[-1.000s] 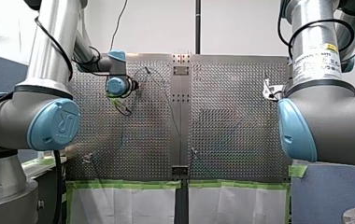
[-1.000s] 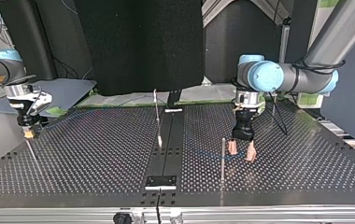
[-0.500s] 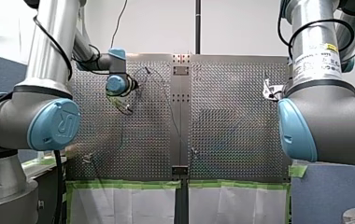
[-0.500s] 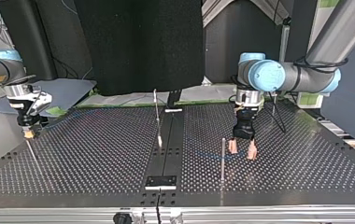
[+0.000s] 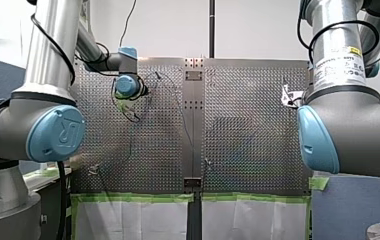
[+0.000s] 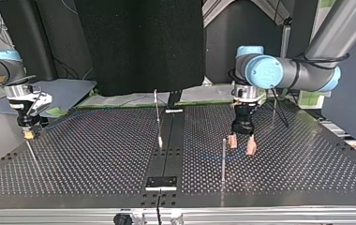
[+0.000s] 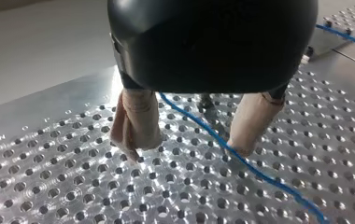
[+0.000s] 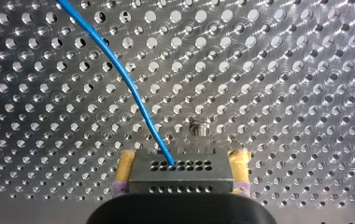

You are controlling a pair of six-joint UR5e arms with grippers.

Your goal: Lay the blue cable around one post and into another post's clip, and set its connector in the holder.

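My left hand (image 7: 185,149), open and empty, straddles the thin blue cable (image 8: 138,100), apparently to regrasp it; my right hand (image 8: 182,164) clamps the grey perforated connector block (image 8: 180,176).

My left end effector (image 6: 241,145) has risen slightly above the table (image 6: 96,154).

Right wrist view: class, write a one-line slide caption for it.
My right end effector holds the connector, its blue cable trailing away across the perforated table.
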